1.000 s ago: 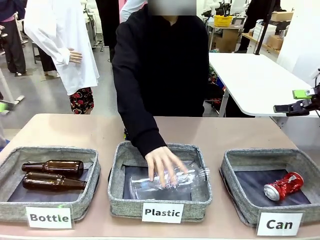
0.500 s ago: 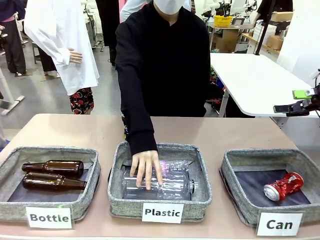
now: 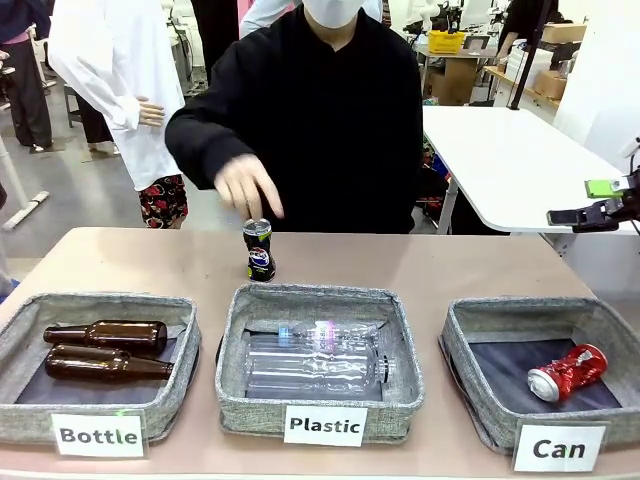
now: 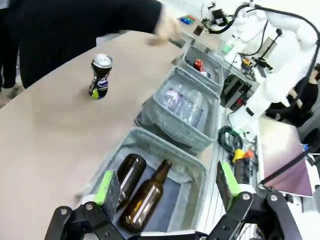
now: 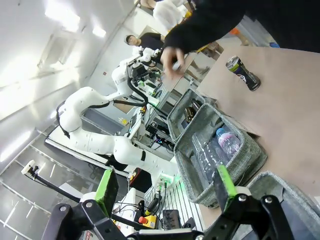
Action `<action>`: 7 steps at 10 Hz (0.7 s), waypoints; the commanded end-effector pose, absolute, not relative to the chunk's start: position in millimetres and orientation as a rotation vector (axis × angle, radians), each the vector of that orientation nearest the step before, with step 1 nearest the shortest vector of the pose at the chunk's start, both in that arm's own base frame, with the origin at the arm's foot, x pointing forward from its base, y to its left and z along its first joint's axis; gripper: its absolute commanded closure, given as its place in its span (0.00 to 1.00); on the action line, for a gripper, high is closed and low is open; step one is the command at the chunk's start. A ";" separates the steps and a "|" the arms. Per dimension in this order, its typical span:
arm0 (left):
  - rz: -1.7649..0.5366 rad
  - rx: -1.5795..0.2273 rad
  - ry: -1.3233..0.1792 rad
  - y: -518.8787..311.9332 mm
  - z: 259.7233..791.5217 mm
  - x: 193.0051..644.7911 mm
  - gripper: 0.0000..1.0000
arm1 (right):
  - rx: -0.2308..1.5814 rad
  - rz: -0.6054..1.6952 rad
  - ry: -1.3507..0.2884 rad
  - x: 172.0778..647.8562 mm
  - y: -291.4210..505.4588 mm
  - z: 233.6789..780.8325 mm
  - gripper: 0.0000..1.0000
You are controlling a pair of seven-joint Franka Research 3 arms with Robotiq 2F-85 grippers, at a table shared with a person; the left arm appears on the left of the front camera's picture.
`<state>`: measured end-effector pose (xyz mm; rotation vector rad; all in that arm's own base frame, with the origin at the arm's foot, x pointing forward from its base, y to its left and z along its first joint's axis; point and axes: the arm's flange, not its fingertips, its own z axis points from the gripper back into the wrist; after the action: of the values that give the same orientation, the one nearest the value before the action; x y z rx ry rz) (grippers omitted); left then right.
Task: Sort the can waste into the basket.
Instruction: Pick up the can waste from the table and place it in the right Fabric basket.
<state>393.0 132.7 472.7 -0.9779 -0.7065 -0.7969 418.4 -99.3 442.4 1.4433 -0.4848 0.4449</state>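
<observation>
**One can not yet sorted, and the person's hand is still in the way**

The black-blue can [image 3: 259, 250] stands upright on the bare table, a little left of the centre of the front view, just behind the far rim of the Plastic basket [image 3: 320, 296]. The red can [image 3: 567, 372] already lies on its side in the Can basket [image 3: 530, 306], at the lower right of the frame. So I judge that most of the sorting is done.

What changed: a second ago the person's hand [image 3: 245, 185] was down inside the Plastic basket, on the clear bottles [image 3: 315, 362]. Now it is lifted and blurred, just above the black-blue can (I cannot tell if it touches the top). The can is now in plain view, and I think it will soon be free to take.

My left gripper [image 4: 167, 182] and right gripper [image 5: 166, 184] both have the jaws wide apart, with nothing between them. I would wait for the hand to clear before reaching.
</observation>
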 end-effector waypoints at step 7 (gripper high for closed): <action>-1.047 -0.787 -0.601 -89.7 390.1 520.8 0.00 | 1.462 0.443 -0.504 418.9 -98.8 445.3 0.00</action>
<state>507.1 -90.8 397.9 -0.7813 -0.5327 -1.0164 418.5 -99.0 442.5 1.4433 -0.4844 0.4456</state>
